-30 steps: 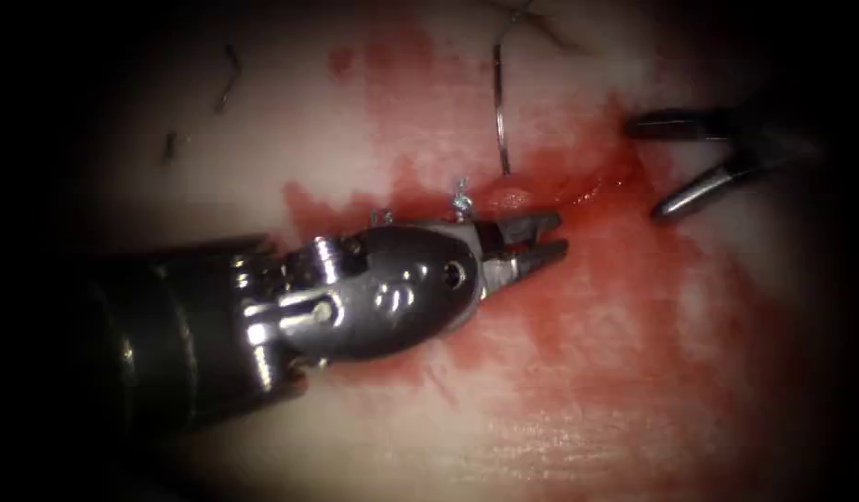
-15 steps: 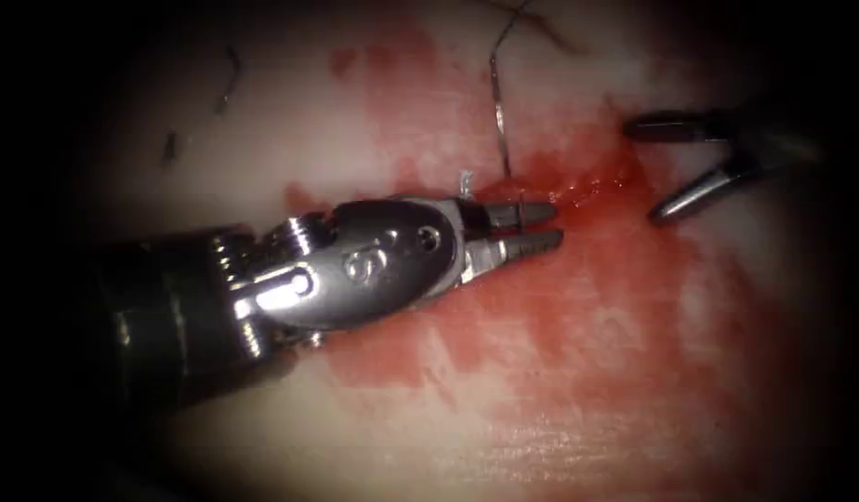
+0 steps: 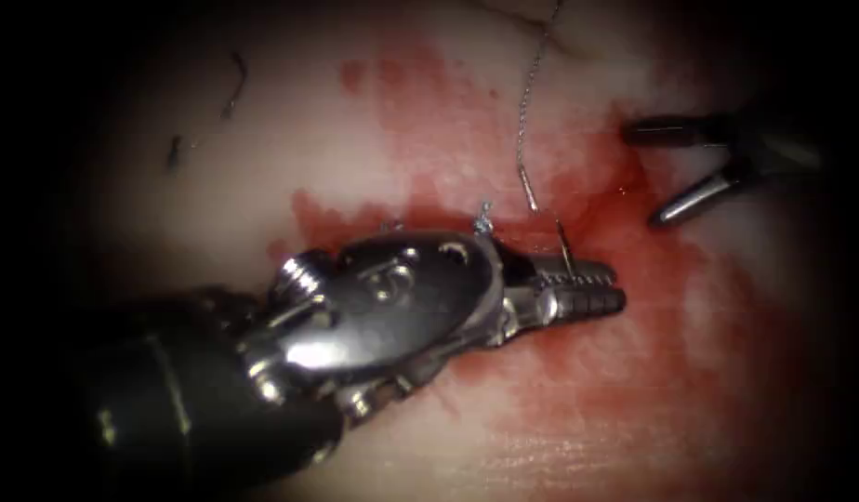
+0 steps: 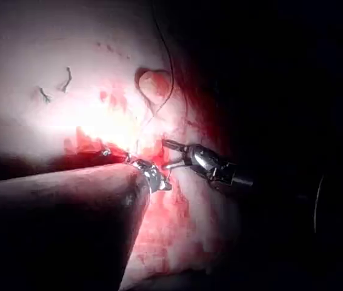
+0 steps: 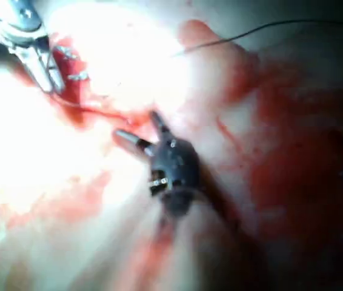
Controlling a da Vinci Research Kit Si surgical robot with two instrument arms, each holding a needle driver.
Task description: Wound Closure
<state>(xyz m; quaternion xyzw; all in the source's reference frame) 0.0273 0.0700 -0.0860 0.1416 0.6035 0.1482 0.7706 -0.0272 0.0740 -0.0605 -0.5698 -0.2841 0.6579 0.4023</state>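
Note:
My left tool (image 3: 592, 288) reaches in from the lower left, its jaws shut on the needle (image 3: 565, 249) near its tip, just above the red-stained tissue (image 3: 634, 372). A bright stretch of the needle (image 3: 527, 189) rises behind it; the part between lies at the cut (image 3: 588, 200), and I cannot tell whether it is in the tissue. Thread (image 3: 534, 74) runs up from the needle's tail. My right tool (image 3: 645, 172) hovers to the right, jaws open, holding nothing. In the right wrist view the right tool (image 5: 136, 125) is open and the left tool (image 5: 47, 79) shows too.
A knotted stitch (image 3: 485, 221) sits on the cut beside the left tool's wrist. Cut ends of thread (image 3: 234, 82) lie on the pale tissue at the far left. Red fluid (image 3: 429, 121) spreads around the cut. The thread loops (image 4: 162, 91) across the tissue.
The left jaws closed on the needle where it came out of the tissue, then moved right and down, drawing it out. Thread now trails where the needle stood. The right tool held still.

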